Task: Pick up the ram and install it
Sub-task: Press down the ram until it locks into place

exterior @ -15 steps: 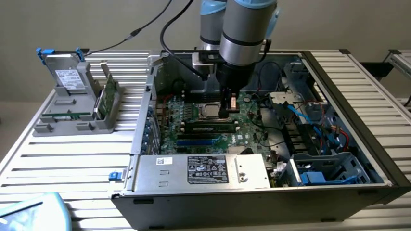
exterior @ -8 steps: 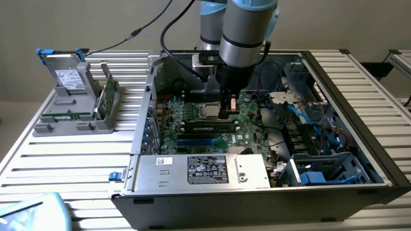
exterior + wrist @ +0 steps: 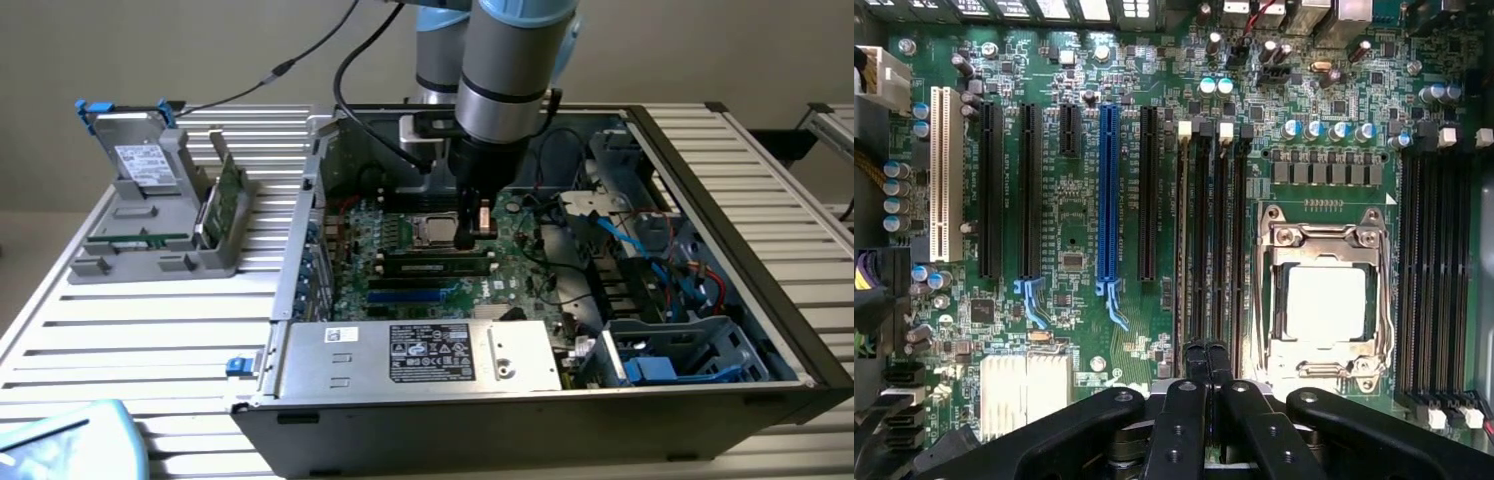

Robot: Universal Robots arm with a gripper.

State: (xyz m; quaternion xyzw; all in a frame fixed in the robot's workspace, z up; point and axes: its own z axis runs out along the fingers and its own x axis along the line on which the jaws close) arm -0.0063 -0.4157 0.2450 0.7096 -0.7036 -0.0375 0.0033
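The ram (image 3: pixel 430 266) is a long narrow stick with dark chips. It stands on edge in one of the black slots on the green motherboard (image 3: pixel 400 225), just in front of the processor socket (image 3: pixel 430 232). My gripper (image 3: pixel 465 240) reaches down into the open computer case, shut, its tips right above the stick's end nearest the exterior view's right. Whether they touch it I cannot tell. In the wrist view the closed black fingers (image 3: pixel 1194 375) hang over the row of memory slots (image 3: pixel 1212 240) next to the silver socket (image 3: pixel 1324 300), with nothing between them.
A metal power supply box (image 3: pixel 420 355) closes the case's front side. Blue and red cables (image 3: pixel 654 245) fill the case at the exterior view's right. On the slatted table, a grey holder (image 3: pixel 147 255) carries a grey labelled drive (image 3: pixel 140 165) and a wider green card (image 3: pixel 230 200).
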